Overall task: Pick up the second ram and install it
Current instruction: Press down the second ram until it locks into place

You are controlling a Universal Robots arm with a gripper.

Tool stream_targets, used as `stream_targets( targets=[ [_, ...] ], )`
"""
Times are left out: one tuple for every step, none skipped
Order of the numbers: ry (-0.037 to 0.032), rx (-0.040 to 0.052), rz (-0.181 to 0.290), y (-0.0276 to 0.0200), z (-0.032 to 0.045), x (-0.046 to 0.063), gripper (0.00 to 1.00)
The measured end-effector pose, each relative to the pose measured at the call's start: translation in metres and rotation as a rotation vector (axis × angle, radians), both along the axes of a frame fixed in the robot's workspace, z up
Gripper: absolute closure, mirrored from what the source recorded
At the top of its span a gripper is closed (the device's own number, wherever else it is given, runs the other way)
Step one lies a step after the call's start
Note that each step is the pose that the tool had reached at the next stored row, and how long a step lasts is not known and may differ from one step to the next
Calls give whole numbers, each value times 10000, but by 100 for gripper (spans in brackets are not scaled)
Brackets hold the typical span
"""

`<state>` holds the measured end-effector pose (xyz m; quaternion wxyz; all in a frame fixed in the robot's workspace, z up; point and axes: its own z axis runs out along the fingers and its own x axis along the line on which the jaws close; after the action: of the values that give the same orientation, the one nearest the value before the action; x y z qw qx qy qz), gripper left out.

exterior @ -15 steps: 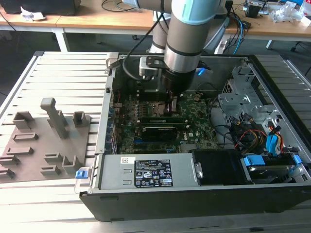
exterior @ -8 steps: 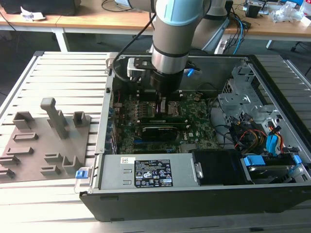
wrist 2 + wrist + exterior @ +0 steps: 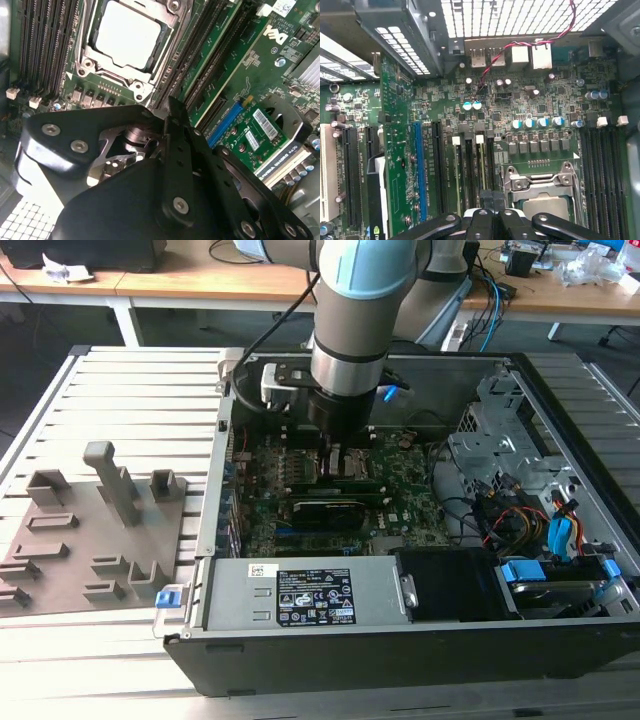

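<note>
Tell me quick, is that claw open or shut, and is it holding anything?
Claw: closed, low over the motherboard; nothing is pinched in it.

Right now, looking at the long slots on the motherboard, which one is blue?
The slot right beside the upright green card, on its processor socket side. It is bright blue; the long slots around it are black, and one is white.
</note>
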<state>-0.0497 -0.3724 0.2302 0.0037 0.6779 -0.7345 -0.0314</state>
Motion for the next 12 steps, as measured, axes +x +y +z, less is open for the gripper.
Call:
stream_targets(
  targets=[
    [10,-8,1,-1,29,3,89],
    [16,-19,0,-3,46,11,89],
    [30,-17,-1,-2,49,56,89],
    [68,-18,0,-3,50,123,89],
    [121,-19,0,-3,50,204,89],
    [163,-20,-1,-3,51,270,89],
    [174,-21,0,-3,54,306,89],
    [174,-19,0,-2,73,316,89],
    [174,-18,-2,-2,127,317,89],
    [174,-20,0,-3,182,318,89],
    [174,-19,0,-3,231,318,89],
    [174,-19,-1,-3,260,318,89]
  ],
)
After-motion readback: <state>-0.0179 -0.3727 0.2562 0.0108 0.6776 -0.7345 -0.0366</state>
